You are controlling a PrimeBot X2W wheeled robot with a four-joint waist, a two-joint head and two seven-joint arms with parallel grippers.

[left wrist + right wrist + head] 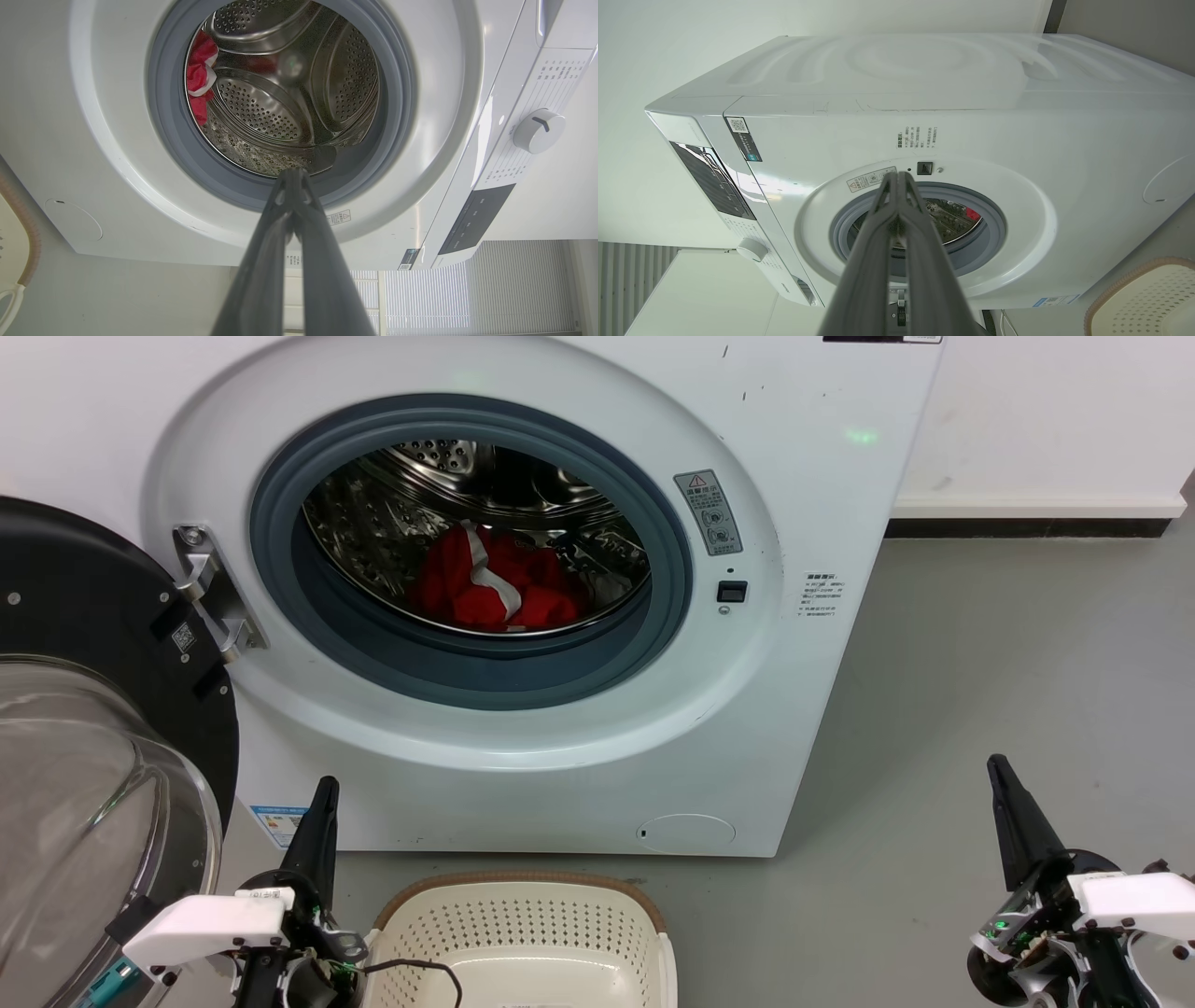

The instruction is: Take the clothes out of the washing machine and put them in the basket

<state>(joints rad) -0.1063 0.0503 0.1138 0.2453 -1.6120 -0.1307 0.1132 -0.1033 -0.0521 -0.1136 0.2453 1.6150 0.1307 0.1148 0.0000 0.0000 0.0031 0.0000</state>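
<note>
Sitting low in the steel drum (392, 513), the clothes (537, 602) form one red heap with a white band running across it, well inside the washing machine (822, 476) and behind the grey gasket (485, 681). Door (84, 588) stands swung open at the left of the head view, black rim and glass bowl facing outward. Basket (523, 924), cream with a brown rim, stands on the grey floor (980, 663) just in front of the machine, below the porthole; a thin black cable (411, 966) crosses its near left edge. Left pincer (325, 789): fingers pressed together, nothing between them, pointing up toward the machine front, just beside the basket's left side; in the left wrist view the tips meet in line with the lower part of the gasket. Right pincer (997, 763): fingers likewise pressed together and empty, low at the right over bare floor, well apart from both machine and basket; the right wrist view shows a sliver of red through the porthole
</note>
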